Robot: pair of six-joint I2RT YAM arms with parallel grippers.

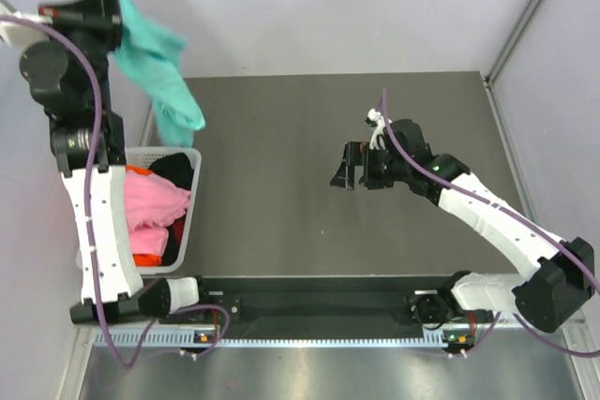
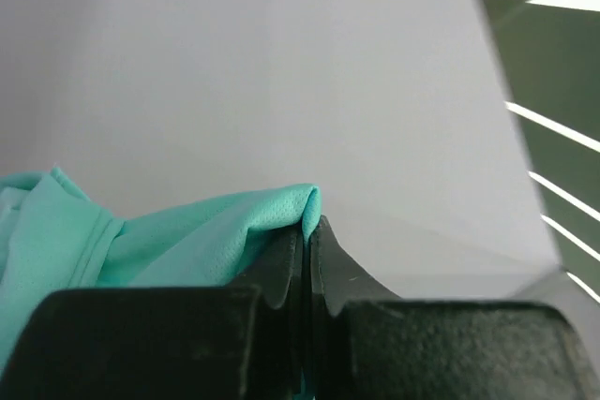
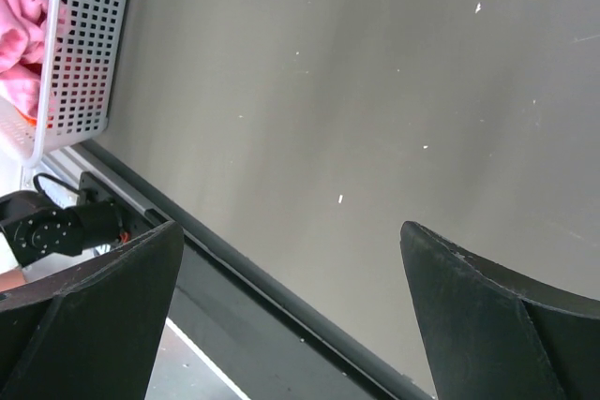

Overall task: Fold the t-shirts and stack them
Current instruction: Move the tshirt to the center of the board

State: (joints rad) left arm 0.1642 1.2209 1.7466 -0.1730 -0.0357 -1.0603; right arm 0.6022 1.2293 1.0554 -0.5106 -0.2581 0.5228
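— Left gripper (image 1: 112, 8), top view: what does it carry?
— It is raised high at the far left, with its jaws pinched on the teal t-shirt (image 1: 161, 72), which hangs free from it in a loose bunch. Nearer the arm bases, the white lattice basket (image 1: 193, 196) stands at the left edge of the table (image 1: 281, 128). The pink t-shirt (image 1: 152, 203) fills the middle of the basket. The black t-shirt (image 1: 172, 168) lies at its far end, and the red-orange t-shirt (image 1: 146, 258) shows at its near end beneath the pink one.
— And the right gripper (image 1: 344, 175)?
— It hovers over the bare middle of the table, pointing toward the basket and well apart from it, with nothing between its jaws.
— Left wrist view: is the grip confirmed?
— Yes. The two dark fingers (image 2: 342, 274) meet tip to tip, and a fold of the teal t-shirt (image 2: 178, 241) is nipped between them. The rest bunches to the left against a pale wall (image 2: 281, 63).
— Right wrist view?
— The right gripper (image 3: 291, 231) is spread wide and empty above the grey table (image 3: 328, 72). The basket (image 3: 89, 44) stands at the upper left with the pink t-shirt (image 3: 21, 39) inside. A sliver of orange at the top corner is probably the red-orange t-shirt, though too little shows to be sure.
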